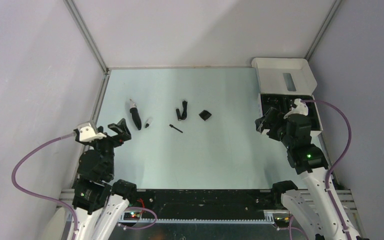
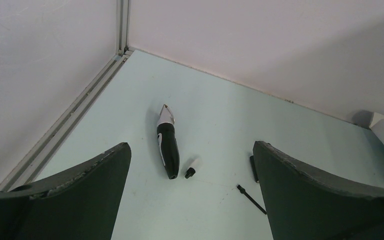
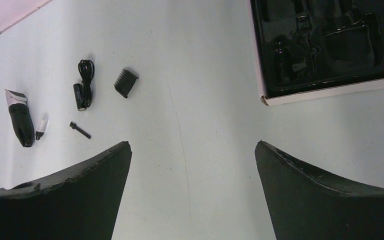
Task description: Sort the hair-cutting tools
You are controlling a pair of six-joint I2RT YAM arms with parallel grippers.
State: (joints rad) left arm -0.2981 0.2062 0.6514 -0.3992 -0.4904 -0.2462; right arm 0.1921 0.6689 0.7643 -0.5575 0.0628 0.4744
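Nothing picked yet. Left hand (image 1: 121, 128) wide open near trimmer (image 1: 135, 116); right hand (image 1: 264, 124) open, empty, beside box (image 1: 285, 75). Next: right hand closes.

A white box (image 3: 330, 90) sits at the far right corner of the pale green worktop (image 1: 205, 160), close along its right edge. Its lid (image 1: 272, 75) stands open, lying back toward the far edge (a grey rectangle shows on it). Inside the box lies a glossy black moulded insert (image 3: 325, 50) with several recesses. White walls (image 1: 205, 30) close the worktop in on three sides, and metal rails (image 1: 86, 37) rise from its two far corners.
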